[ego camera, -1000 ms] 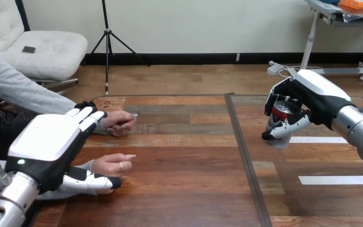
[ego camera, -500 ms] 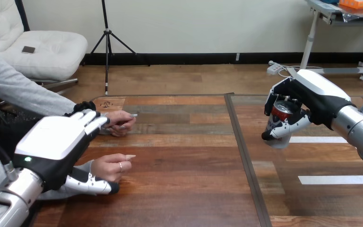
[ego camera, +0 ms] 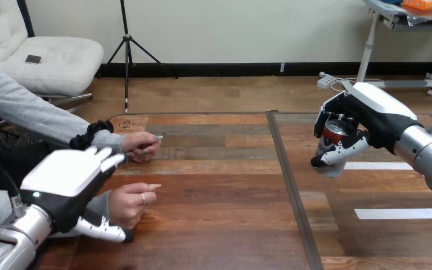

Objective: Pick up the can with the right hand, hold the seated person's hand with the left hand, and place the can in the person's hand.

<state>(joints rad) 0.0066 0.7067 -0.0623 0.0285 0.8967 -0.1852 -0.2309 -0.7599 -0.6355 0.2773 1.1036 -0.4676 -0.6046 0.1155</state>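
Status: right hand (ego camera: 371, 112) fingers wrapped round can (ego camera: 333, 134), above table (ego camera: 219, 225), right side. Probably light, rigid, slick: grip mid-wall, gently. Left hand (ego camera: 62, 180) fingers straight, beside person's nearer hand (ego camera: 132, 201).

Can (ego camera: 332, 134) in right robot hand (ego camera: 373, 114)

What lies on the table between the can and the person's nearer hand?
In the head view, only bare table lies between the can in the right hand and the person's nearer hand, crossed by a dark seam.
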